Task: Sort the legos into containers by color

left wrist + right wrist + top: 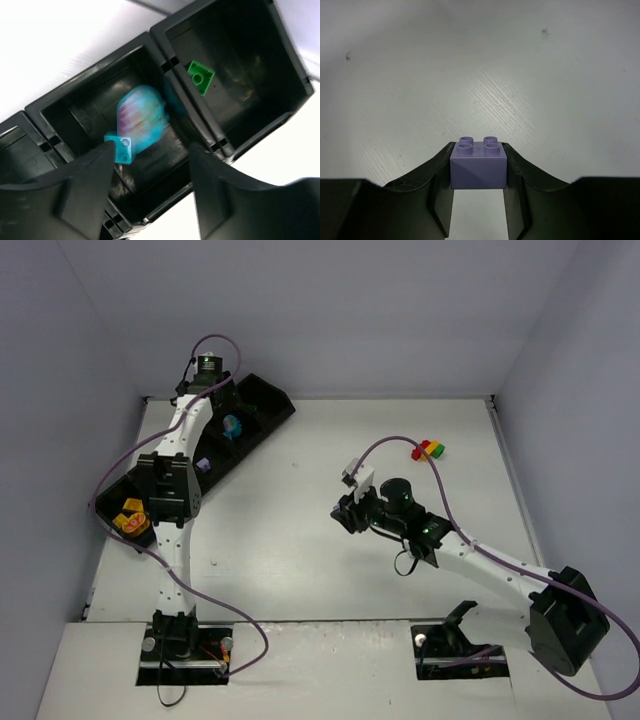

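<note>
My left gripper (220,400) is open above the long black tray (262,390). In the left wrist view its jaws (152,150) stand wide apart over one compartment (75,112). That compartment holds a teal brick (120,148) close to my left fingertip, and a blurred teal shape (141,116). The neighbouring compartment holds a green brick (201,77). My right gripper (345,514) is at mid-table, shut on a lilac brick (478,165) held above the white table. The teal brick (232,425) also shows from above.
Another lilac brick (203,465) lies in a middle compartment. Orange and yellow bricks (130,518) fill the tray's near end. A red, yellow and green stack (430,450) lies on the table at the back right. Grey walls close in the table.
</note>
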Available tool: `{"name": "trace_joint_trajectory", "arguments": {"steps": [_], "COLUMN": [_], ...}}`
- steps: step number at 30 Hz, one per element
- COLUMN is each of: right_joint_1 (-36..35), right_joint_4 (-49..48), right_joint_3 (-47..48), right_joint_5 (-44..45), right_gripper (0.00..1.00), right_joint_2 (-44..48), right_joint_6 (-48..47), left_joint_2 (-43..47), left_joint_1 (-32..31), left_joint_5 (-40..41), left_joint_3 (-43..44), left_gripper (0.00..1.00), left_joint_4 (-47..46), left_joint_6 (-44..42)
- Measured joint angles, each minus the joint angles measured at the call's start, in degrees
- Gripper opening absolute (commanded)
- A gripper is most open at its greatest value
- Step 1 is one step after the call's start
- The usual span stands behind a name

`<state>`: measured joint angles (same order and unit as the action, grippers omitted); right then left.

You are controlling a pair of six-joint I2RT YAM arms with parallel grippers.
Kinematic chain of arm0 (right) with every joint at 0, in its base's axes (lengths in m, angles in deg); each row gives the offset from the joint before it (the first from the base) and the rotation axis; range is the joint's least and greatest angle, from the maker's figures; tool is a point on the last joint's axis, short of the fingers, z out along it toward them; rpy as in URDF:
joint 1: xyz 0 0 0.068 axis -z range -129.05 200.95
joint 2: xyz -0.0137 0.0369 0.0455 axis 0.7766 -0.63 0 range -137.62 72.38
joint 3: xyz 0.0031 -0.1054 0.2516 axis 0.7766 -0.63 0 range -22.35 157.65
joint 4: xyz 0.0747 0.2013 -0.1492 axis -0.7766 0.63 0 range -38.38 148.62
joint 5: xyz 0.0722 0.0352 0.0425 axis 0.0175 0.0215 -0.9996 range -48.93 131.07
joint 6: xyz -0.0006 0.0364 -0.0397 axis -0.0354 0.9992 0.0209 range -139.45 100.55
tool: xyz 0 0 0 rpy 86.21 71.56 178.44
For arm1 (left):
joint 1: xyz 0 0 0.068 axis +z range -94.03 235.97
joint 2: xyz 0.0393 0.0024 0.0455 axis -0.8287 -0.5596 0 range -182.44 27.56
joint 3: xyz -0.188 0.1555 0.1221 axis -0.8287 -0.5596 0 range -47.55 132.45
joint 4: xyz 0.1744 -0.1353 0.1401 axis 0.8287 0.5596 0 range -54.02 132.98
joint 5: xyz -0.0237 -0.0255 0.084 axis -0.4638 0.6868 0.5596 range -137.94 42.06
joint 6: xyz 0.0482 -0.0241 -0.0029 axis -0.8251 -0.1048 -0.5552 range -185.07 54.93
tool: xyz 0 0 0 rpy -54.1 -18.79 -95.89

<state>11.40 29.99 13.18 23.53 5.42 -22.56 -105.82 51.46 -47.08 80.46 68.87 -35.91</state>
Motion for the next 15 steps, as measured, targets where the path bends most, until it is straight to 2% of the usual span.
{"name": "trace_joint_trajectory", "arguments": {"steps": [1,4,8,11,15], "right_joint_1": [0.1,0.2,0.2,0.2,0.3], "right_joint_4": [0.0,0.0,0.1,0.1,0.0], "right_joint_3": [0.0,0.0,0.3,0.9,1.5], "right_joint_5": [-0.1,-0.6,-1.7,-2.5,-3.0], "right_gripper": [0.00,0.01,0.02,0.02,0.03], "right_joint_2": [-0.2,-0.4,-0.4,-0.4,-0.1], "right_joint_6": [0.0,0.0,-0.4,-1.3,-3.2], "left_joint_2": [-0.2,-0.3,1.0,5.5,15.0], "left_joint_1": [0.0,0.0,-0.2,-0.6,-3.2], "left_joint_5": [0.2,0.3,-1.9,-8.2,-23.4], "left_joint_3": [0.0,0.0,-0.9,-5.1,-12.3], "left_gripper": [0.63,0.68,0.68,0.68,0.69], "left_joint_4": [0.3,1.4,2.3,2.8,3.3], "left_joint_6": [0.1,0.2,0.1,-0.7,-2.7]}}
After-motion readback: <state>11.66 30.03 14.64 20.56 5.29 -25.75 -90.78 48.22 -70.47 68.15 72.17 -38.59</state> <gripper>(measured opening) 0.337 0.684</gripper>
